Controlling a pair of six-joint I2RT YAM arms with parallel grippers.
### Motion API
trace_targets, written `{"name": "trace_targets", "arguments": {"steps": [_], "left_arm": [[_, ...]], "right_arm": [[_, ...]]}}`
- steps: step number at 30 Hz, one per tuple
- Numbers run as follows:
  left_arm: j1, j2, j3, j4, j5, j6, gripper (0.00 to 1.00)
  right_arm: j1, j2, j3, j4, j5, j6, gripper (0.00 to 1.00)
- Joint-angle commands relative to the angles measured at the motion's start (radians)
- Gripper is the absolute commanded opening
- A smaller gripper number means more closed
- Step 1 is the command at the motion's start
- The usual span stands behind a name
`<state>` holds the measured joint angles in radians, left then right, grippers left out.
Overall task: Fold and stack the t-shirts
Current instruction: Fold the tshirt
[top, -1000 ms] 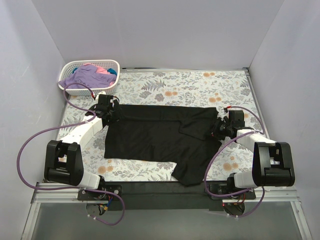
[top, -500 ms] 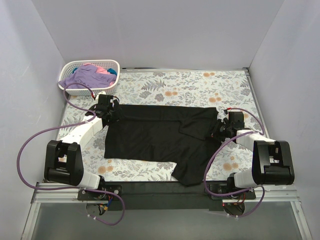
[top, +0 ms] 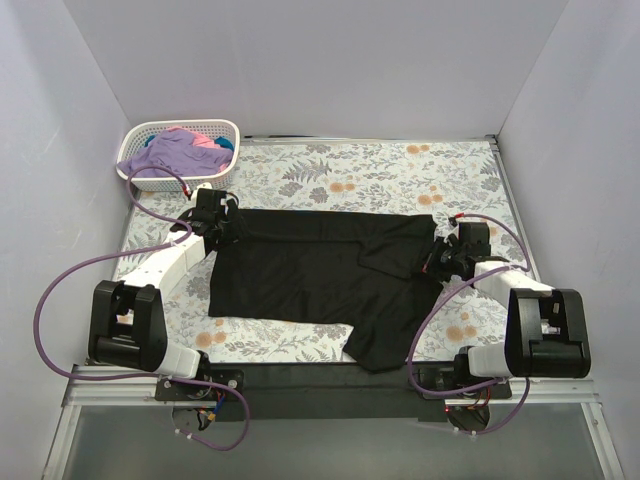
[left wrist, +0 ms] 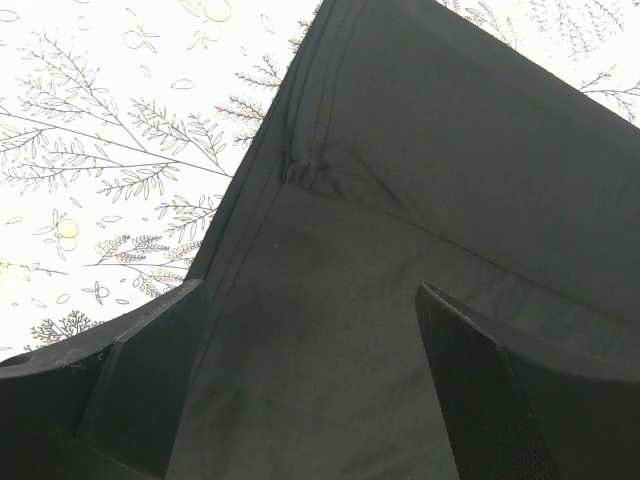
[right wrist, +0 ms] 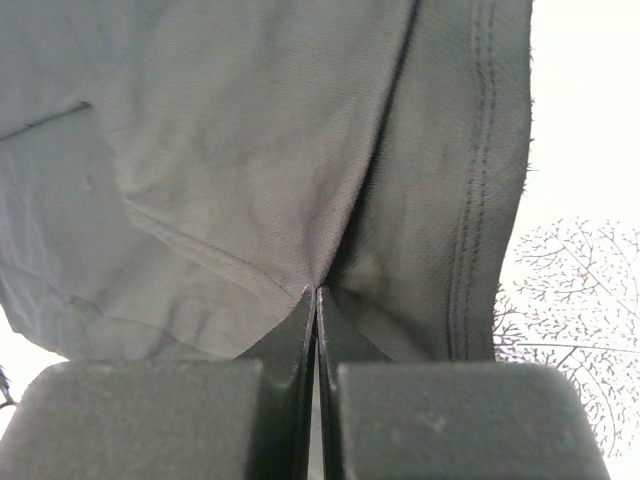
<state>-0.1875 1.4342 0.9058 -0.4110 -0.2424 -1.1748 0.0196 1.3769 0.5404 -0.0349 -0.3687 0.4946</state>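
The black t-shirt was seen spread mostly flat on the floral-printed table, near the white lattice basket but apart from it, on the side of the basket that faced the arm bases. Part of the cloth was folded over the body at the end farthest from the basket, and one rumpled portion at that same end reached the table's near edge. The left gripper was placed at the shirt corner nearest the basket. In the left wrist view its fingers were held wide apart, with the hemmed corner and a small pucker in the seam lying between and beyond them; whether the tips touched the cloth could not be told. The right gripper was set at the shirt edge farthest from the basket. In the right wrist view its fingers were pressed together, and a pinch of the black cloth was caught at their tips beside a stitched hem. Inside the basket a lavender garment was heaped and draped over the rim, with a pink garment behind it and a scrap of teal cloth beside that.
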Motion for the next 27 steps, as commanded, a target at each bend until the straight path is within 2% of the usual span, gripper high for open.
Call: {"name": "trace_targets", "arguments": {"steps": [1, 21, 24, 27], "left_arm": [[-0.003, -0.017, 0.018, -0.008, 0.0, 0.006, 0.84], [-0.003, -0.012, 0.019, -0.011, 0.0, 0.004, 0.84], [-0.003, -0.011, 0.019, -0.011, -0.001, 0.003, 0.84], [-0.003, -0.005, 0.018, -0.005, 0.006, -0.009, 0.84]], "right_arm": [[-0.004, -0.059, -0.008, -0.014, 0.004, -0.002, 0.01], [-0.003, -0.116, -0.056, -0.043, -0.018, 0.027, 0.02], [-0.001, -0.101, -0.042, -0.043, -0.036, 0.009, 0.11], [-0.004, -0.096, -0.005, -0.075, 0.025, -0.03, 0.29]]}}
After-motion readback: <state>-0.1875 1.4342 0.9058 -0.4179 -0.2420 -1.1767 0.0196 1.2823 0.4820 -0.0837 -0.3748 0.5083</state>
